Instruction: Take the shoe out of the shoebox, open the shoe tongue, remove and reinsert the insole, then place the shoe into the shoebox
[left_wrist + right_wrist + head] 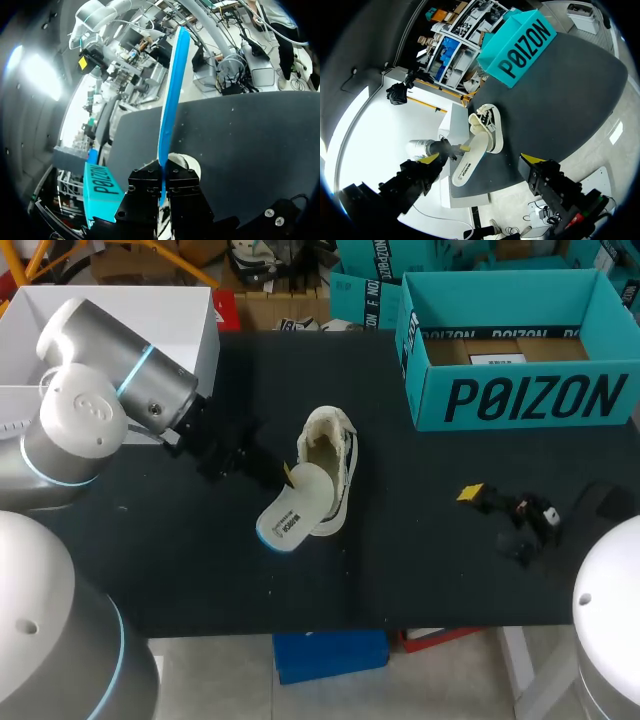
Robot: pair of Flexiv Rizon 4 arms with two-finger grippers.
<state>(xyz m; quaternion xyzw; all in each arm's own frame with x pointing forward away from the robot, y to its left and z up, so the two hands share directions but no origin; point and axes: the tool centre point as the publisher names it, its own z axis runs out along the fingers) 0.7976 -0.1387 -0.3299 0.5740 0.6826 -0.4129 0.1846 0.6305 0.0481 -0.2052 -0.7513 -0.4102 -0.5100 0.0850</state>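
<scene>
A white low-top shoe (335, 455) lies on the black table (430, 570), left of the teal shoebox (520, 390). Its white insole (296, 508) with a blue edge is fully out of the shoe. My left gripper (285, 476) is shut on the insole beside the shoe's opening. In the left wrist view the insole (172, 95) stands edge-on between the closed fingers of the left gripper (163, 182), with the shoe (184, 163) just behind. My right gripper (500, 518) hovers open over the table to the right, holding nothing. From the right wrist, the shoe (489, 122), insole (469, 162) and shoebox (522, 42) lie ahead of the right gripper (480, 159).
The shoebox stands open at the back right, with brown card (500, 348) on its floor. A white box (130, 315) sits at the back left behind my left arm. Bare black tabletop lies between the shoe and my right gripper.
</scene>
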